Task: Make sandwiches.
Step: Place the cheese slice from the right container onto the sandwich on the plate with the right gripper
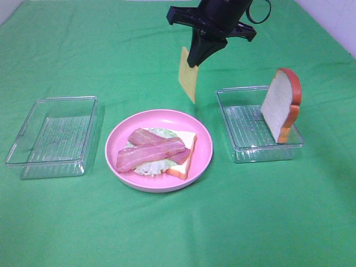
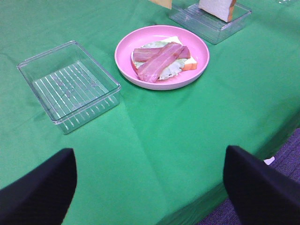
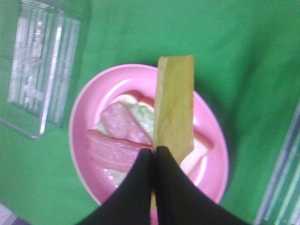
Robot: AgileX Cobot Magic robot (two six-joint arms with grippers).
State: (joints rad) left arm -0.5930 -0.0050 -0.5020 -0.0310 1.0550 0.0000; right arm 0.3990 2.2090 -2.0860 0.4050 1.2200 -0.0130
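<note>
The right jaws are pinched shut on the top edge of the cheese slice (image 1: 188, 75), which hangs on edge in the air. In the exterior high view it appears just behind the pink plate (image 1: 204, 161); the right wrist view shows it over the plate. On the plate lies one bread slice (image 1: 189, 140) topped with lettuce (image 1: 146, 168) and two crossed bacon strips (image 1: 156, 153). A second bread slice (image 1: 281, 105) stands upright, leaning against the wall of the right clear tray (image 1: 239, 151). Another clear tray (image 1: 33, 161) sits on the plate's other side. The left jaws stand wide apart, gripping nothing, their black fingers (image 2: 37, 192) above the near edge of the green surface (image 1: 178, 233).
</note>
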